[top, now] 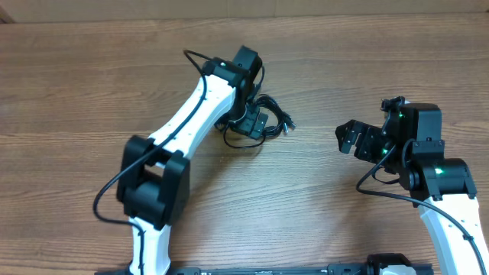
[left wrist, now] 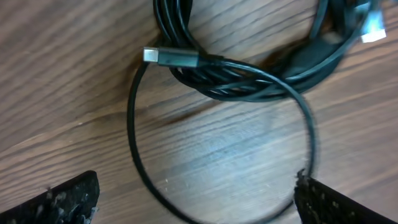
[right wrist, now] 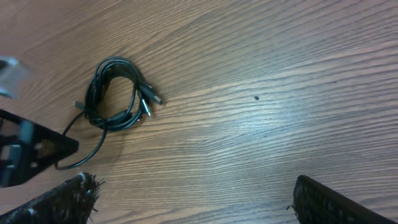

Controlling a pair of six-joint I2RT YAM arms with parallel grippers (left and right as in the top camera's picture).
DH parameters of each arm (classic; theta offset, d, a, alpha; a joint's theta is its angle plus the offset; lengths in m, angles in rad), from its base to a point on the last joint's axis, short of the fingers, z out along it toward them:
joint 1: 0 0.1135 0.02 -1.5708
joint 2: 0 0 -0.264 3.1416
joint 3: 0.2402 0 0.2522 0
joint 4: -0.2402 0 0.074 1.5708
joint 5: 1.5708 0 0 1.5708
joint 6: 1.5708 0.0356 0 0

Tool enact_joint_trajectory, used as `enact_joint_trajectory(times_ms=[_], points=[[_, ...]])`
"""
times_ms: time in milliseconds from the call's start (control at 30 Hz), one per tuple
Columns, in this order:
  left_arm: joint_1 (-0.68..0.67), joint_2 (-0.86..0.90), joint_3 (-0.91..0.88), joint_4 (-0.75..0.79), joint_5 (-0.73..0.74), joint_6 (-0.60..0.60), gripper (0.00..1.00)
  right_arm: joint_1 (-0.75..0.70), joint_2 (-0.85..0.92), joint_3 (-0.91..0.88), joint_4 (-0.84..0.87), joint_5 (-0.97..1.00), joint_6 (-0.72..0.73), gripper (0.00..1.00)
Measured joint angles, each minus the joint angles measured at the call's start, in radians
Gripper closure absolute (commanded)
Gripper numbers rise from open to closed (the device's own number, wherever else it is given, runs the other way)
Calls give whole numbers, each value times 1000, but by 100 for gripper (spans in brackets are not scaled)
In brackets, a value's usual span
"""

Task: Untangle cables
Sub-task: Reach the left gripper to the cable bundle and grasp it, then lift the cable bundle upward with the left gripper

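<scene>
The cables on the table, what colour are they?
The cables are black, with a silvery plug tip. The left wrist view shows this best.

No legible text, label, brand, number or sign appears on the cables [left wrist: 249,81], on the plug [left wrist: 171,57] beside them, or on the wooden table [top: 344,69] beneath.

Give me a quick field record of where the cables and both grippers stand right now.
cables: one coiled bundle lying on the table, still tangled
loose loop: a single strand curving out of the bundle
plug: metal-tipped end lying across the bundle
left gripper: open, over the loose loop, nothing gripped
right gripper: open, apart from the bundle, holding nothing
</scene>
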State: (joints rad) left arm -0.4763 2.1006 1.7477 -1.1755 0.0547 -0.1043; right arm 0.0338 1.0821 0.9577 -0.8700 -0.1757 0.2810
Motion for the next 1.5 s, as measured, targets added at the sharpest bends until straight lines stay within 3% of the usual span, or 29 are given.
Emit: enact_joint_trajectory(times_ms=[100, 267, 400, 600, 800, 833, 867, 1100, 1167, 1200, 1267, 1300, 1333, 1500], points=[[0, 47, 0, -3, 27, 28, 0, 0, 0, 0, -7, 2, 0, 0], [-2, 69, 0, -64, 193, 365, 0, 0, 0, 0, -10, 5, 0, 0], [-9, 69, 2, -75, 223, 521, 0, 0, 0, 0, -10, 8, -1, 0], [-9, 69, 10, -87, 246, 618, 0, 0, 0, 0, -7, 8, 0, 0], [-15, 69, 4, 9, 298, 600, 2, 0, 0, 0, -8, 8, 0, 0], [-18, 69, -6, 27, 310, 592, 75, 0, 0, 0, -11, 8, 0, 0], [-20, 69, -13, 31, 317, 585, 96, 0, 0, 0, -14, 8, 0, 0], [-27, 69, -50, -5, 343, 540, 96, 0, 0, 0, -21, 8, -1, 0], [-23, 71, -39, -47, 339, 500, 96, 0, 0, 0, -21, 8, 0, 6], [-19, 74, -18, -93, 337, 474, 96, 0, 0, 0, -21, 9, 0, 14], [-5, 80, 51, -200, 335, 434, 96, 0, 0, 0, -19, 8, 6, 66], [6, 83, 112, -264, 336, 412, 96, 0, 0, 1, -19, 9, 0, 84], [18, 84, 175, -318, 339, 392, 96, 0, 0, 2, -16, 8, -1, 87], [92, 89, 584, -502, 400, 252, 96, 0, 0, 4, -11, 8, 3, 86]])
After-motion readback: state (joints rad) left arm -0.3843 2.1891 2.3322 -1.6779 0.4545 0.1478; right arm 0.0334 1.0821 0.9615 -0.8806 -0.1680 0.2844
